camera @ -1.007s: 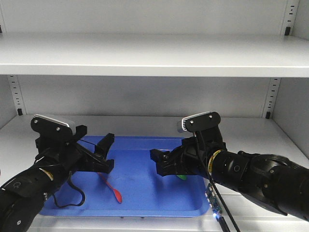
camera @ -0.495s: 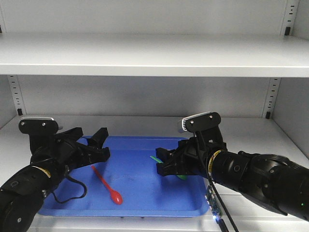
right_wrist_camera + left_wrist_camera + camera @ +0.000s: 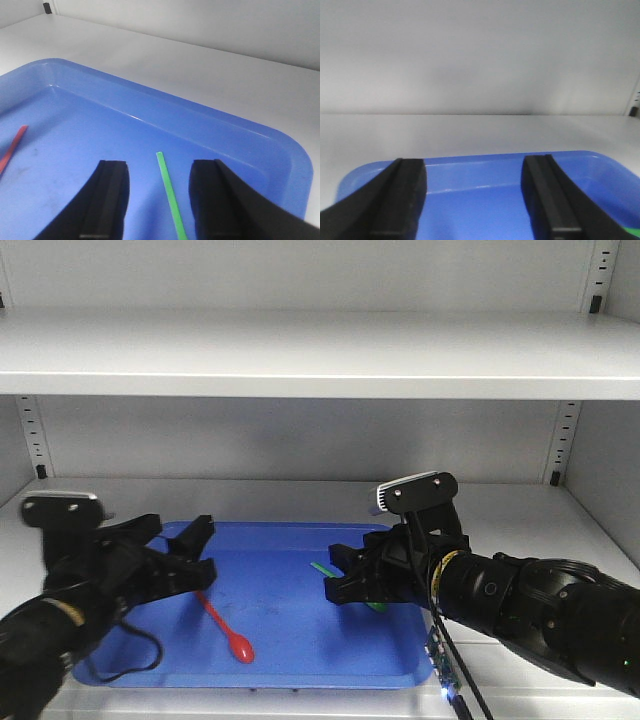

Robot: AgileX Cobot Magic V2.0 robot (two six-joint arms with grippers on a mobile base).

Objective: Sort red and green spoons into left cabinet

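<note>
Withdrawing leftward, the left gripper (image 3: pixel 195 552) — jaws spread, empty — has left the red spoon (image 3: pixel 225 627) lying just right of it; right gripper (image 3: pixel 338 573) unchanged, spread over the green spoon (image 3: pixel 170 193).

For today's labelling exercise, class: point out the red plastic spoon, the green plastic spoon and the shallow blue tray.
Slim red plastic spoon (image 3: pixel 241 648): front view, on its oval bowl.
Slim green plastic spoon (image 3: pixel 169 192): right wrist view, midway along its thin handle.
Shallow blue rectangular tray (image 3: pixel 270 529): front view, on its far rim.

small circuit board (image 3: pixel 441 658) with lit blue led | black cable (image 3: pixel 468 680)
</note>
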